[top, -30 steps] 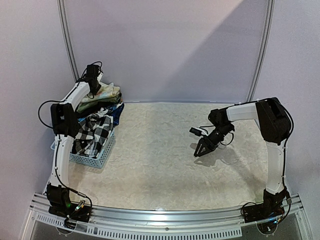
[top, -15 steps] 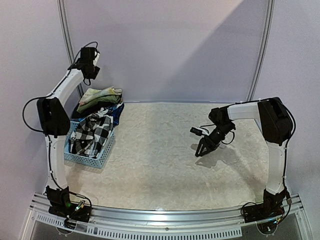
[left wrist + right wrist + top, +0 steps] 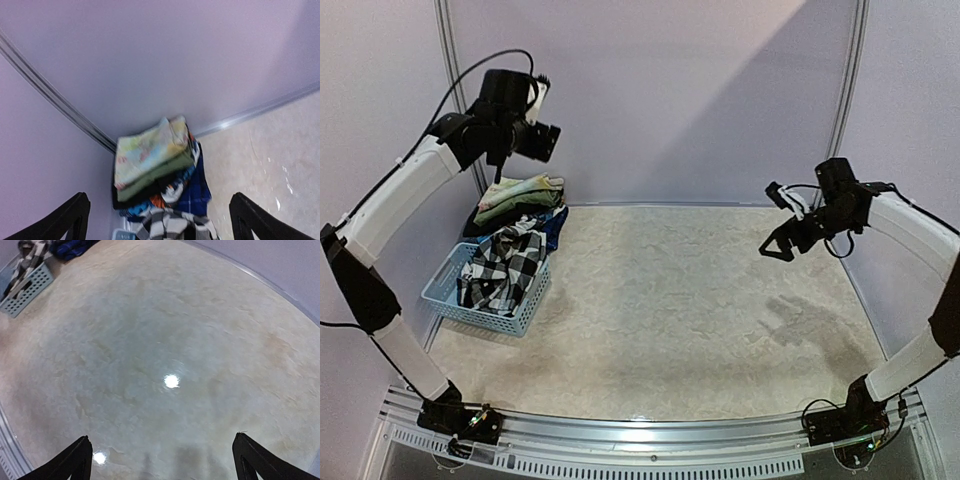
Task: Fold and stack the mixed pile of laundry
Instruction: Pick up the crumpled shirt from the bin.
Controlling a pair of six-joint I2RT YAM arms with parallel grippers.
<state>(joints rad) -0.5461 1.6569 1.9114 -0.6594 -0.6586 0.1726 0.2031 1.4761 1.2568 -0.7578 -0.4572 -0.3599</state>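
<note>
A checked shirt lies in the light blue basket [image 3: 505, 318] at the far left of the table [image 3: 670, 330], the other laundry folded in a stack behind it, the left gripper [image 3: 542, 140] high above it with jaws wide and empty, the right gripper [image 3: 770, 247] equally wide and empty over the right side

— How are the two arms being finished?
— White tubular links [image 3: 400, 190] are being joined by bulky black joint housings [image 3: 360, 285], with thin black cables [image 3: 468, 72] being looped alongside.
— And the ends?
— Black tapered fingers [image 3: 67, 220] are being shown, and black base blocks [image 3: 460, 425].
</note>
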